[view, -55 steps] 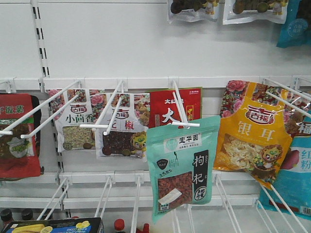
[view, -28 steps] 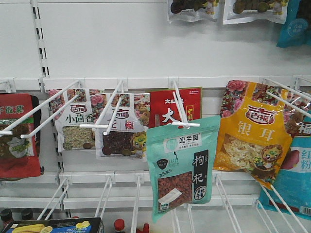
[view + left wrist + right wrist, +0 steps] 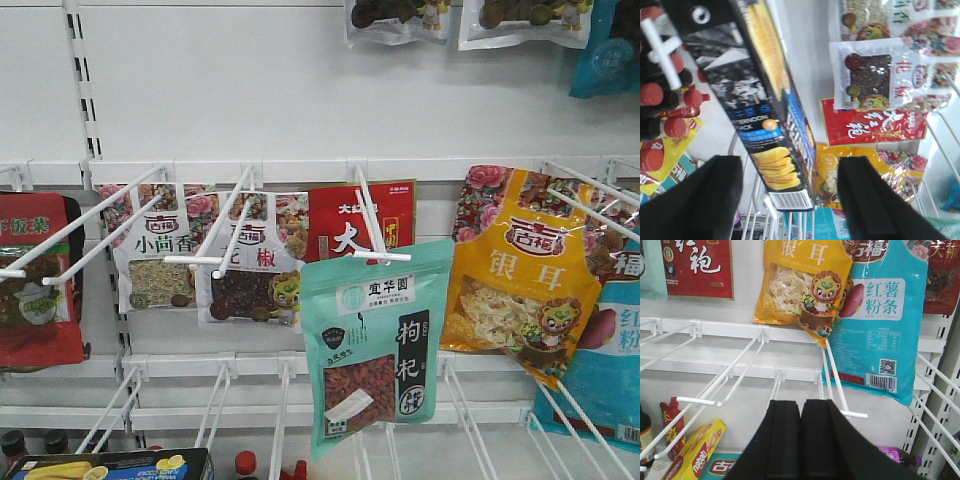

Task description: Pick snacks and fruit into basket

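Many snacks are in sight: the black box runs from upper left to lower middle of the left wrist view. The left gripper frames its near end with fingers wide apart, probably lined up to grasp it. The mint-green pouch hangs tilted from the tip of a white peg, centre of the front view. The right gripper is pressed together on nothing, below the orange-yellow pouch. Neither basket nor fruit shows
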Robot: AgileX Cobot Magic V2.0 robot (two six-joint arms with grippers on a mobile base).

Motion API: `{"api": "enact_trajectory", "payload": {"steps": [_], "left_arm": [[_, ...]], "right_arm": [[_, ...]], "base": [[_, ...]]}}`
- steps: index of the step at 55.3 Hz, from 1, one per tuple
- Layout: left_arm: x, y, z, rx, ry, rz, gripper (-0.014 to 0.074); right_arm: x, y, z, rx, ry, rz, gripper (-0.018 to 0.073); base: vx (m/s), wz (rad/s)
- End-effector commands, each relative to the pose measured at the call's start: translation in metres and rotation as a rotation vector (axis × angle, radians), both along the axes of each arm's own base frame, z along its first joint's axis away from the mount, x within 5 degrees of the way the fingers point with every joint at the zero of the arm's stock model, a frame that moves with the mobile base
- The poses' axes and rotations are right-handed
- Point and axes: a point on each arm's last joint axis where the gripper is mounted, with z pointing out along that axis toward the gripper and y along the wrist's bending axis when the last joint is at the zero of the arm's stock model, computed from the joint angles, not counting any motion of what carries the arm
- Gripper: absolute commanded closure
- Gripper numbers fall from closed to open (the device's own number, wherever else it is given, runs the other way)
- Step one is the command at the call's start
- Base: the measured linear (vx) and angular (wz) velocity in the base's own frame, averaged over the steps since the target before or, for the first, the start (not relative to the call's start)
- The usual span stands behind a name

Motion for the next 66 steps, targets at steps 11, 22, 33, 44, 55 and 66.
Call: {"api": "enact_trajectory", "payload": {"steps": [11,22,33,44,55,66], "left_arm": [[0.016,-0.005,0.012,-0.127,-0.116,0.015,0.0002],[0.026,-0.008,0.005,-0.154,-0.108,0.023,0.0002],[0.032,-0.01,-0.002,-0.176,-0.097,0.028,0.0002],[0.038,-0.011,-0.006,-0.192,-0.1,0.032,0.0002],[0.042,-0.013,-0.009,-0.195,-0.118,0.032,0.0002],[0.046,-0.013,-0.013,-0.194,-0.121,0.033,0.0002]], "right_arm": [[0.0,0.001,0.006,-0.014,-0.088,0.015,0.0568],[0.0,0.001,0.006,-0.014,-0.088,0.015,0.0568],[0.0,0.001,0.006,-0.014,-0.088,0.015,0.0568],[0.0,0.001,0.006,-0.014,-0.088,0.015,0.0568],[0.0,0.001,0.006,-0.014,-0.088,0.015,0.0568],[0.0,0.001,0.006,-0.014,-0.088,0.015,0.0568]], "base": [[0.0,0.0],[0.0,0.0],[0.0,0.0],[0.0,0.0],[0.0,0.0],[0.0,0.0]]}}
